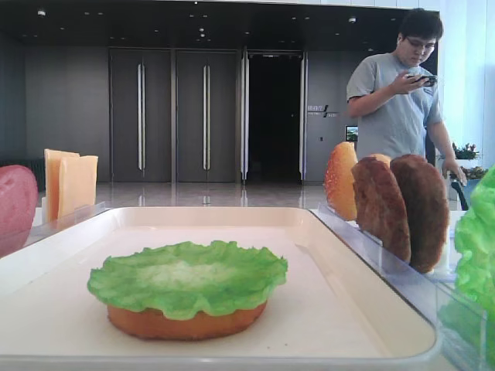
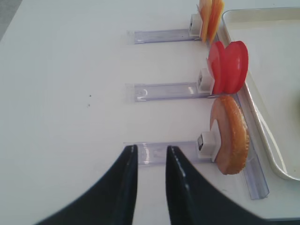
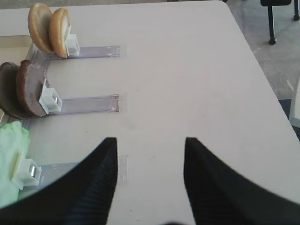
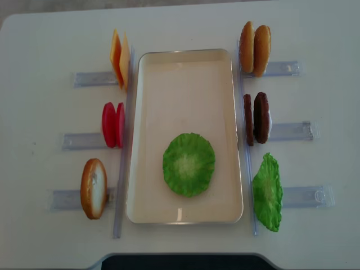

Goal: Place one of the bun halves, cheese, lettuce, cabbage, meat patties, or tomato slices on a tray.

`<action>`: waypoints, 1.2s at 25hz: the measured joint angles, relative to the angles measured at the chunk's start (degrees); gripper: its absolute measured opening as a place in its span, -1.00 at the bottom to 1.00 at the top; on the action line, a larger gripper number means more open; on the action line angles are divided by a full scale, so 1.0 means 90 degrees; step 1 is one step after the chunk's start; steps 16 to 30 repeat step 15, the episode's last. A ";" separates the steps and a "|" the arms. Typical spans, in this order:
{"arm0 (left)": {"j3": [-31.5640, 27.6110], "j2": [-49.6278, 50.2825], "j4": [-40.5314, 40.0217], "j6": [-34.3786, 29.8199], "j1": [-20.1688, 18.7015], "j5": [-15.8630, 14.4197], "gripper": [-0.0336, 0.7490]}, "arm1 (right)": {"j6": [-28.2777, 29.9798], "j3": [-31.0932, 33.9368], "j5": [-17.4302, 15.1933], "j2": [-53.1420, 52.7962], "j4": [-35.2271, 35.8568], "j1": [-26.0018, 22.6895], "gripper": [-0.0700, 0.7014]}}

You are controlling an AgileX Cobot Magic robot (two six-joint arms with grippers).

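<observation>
I've got the right gripper (image 3: 149,154) half open, empty (left gripper (image 2: 151,157) nearly shut, empty), and grabbing both meat patties (image 3: 23,89) risks a double pick.

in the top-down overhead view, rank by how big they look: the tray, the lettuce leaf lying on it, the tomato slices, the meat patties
1. the tray, by far the largest
2. the lettuce leaf lying flat on it
3. the tomato slices and the meat patties: both pairs stand on edge and look about alike, so no ranking between them
</observation>
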State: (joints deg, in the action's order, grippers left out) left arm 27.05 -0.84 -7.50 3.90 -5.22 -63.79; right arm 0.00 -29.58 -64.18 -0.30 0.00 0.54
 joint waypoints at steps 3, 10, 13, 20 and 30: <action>0.0000 0.0000 0.0000 0.0000 0.0000 0.0000 -0.51 | 0.0000 0.0008 0.0000 -0.0014 0.0000 0.0000 0.07; 0.0000 0.0000 0.0000 0.0000 0.0000 0.0000 -0.51 | 0.0044 0.0043 -0.0014 -0.0014 0.0000 0.0000 0.03; 0.0000 0.0000 0.0000 0.0000 0.0000 0.0000 -0.51 | 0.0049 0.0049 -0.0020 -0.0014 0.0000 0.0000 0.03; 0.0000 0.0000 0.0000 0.0000 0.0000 0.0000 -0.51 | 0.0049 0.0056 -0.0020 -0.0014 0.0000 0.0000 0.03; 0.0000 0.0000 0.0000 0.0000 0.0000 0.0000 -0.51 | 0.0049 0.0056 -0.0020 -0.0014 0.0000 0.0000 0.03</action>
